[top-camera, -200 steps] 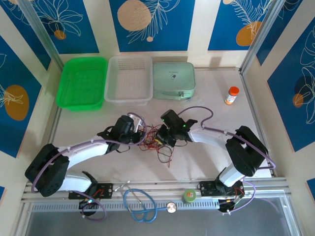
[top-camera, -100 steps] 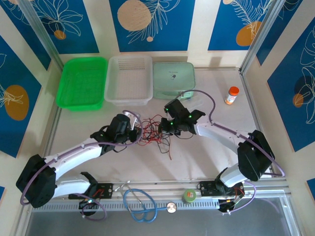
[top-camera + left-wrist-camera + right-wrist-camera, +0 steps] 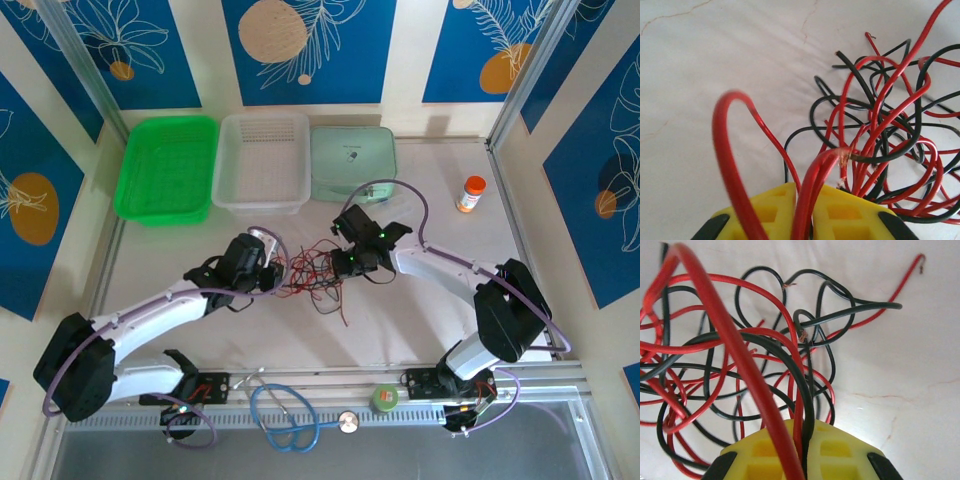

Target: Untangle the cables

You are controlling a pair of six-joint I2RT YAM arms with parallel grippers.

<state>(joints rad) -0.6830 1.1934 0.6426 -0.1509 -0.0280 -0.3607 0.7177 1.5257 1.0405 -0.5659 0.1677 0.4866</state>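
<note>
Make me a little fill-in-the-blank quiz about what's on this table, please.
1. The tangled cables are red and ____.
2. The left gripper and right gripper both have fingers coloured ____.
3. The leftmost tray is ____.
4. The small bottle has an ____ cap.
Missing words: black; yellow; green; orange.

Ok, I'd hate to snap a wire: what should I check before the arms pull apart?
1. Left jaws gripping cables: ok, red strands pinched between them.
2. Right jaws gripping: ok, red and black strands pinched between them.
3. Each arm holds a different strand: cannot tell, the knot hides their paths.
4. Tangle loose enough to part: not ok, red and black loops cross densely.
5. White tray apart from the tangle: ok.
</note>
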